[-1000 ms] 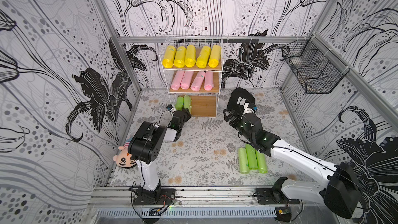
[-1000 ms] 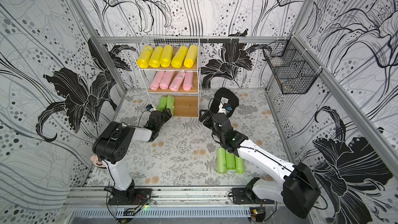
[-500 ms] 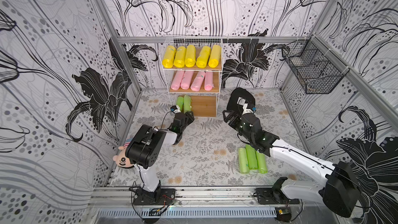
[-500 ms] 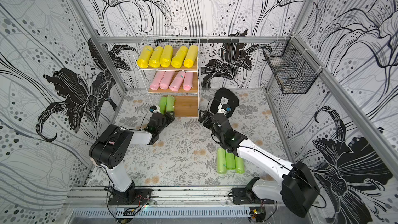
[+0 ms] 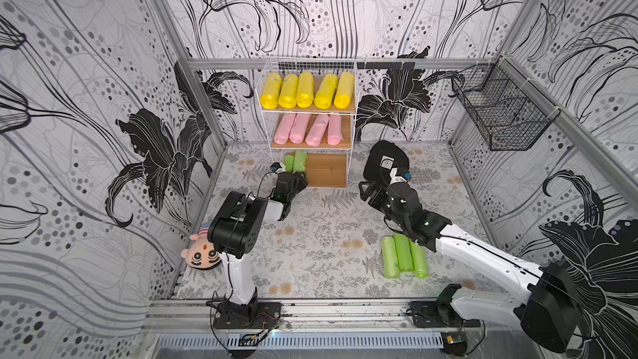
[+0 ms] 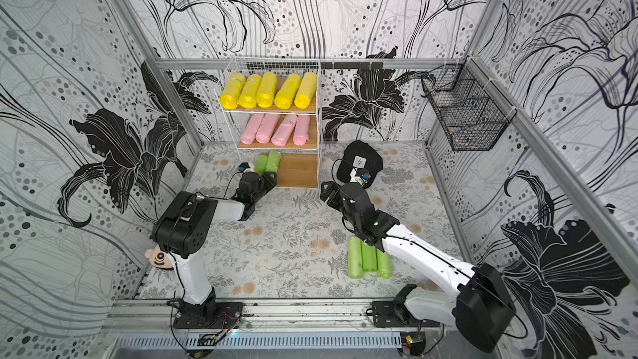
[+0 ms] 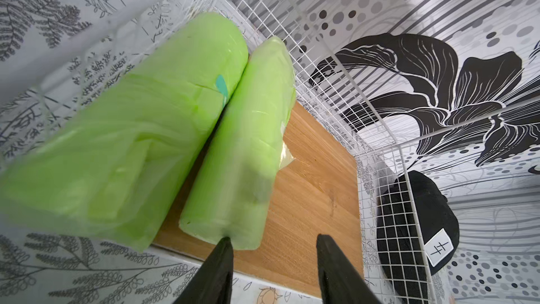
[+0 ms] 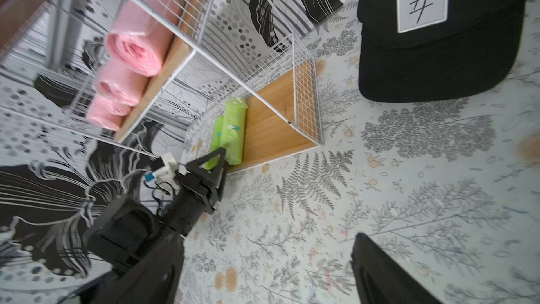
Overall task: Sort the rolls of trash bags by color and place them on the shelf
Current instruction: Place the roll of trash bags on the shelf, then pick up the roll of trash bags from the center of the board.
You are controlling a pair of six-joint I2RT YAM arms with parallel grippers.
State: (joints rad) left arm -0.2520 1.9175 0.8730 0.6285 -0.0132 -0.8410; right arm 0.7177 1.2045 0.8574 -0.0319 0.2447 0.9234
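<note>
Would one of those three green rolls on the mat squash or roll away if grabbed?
Probably squashy: the two green rolls on the shelf show creases and dents up close. Likely slippery, since the film looks glossy. Being round, the three green rolls could roll sideways, though they lie touching.

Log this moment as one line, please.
left tool: open, at shelf beside two shelved green rolls | right tool: open, empty | three loose green rolls: on table
</note>
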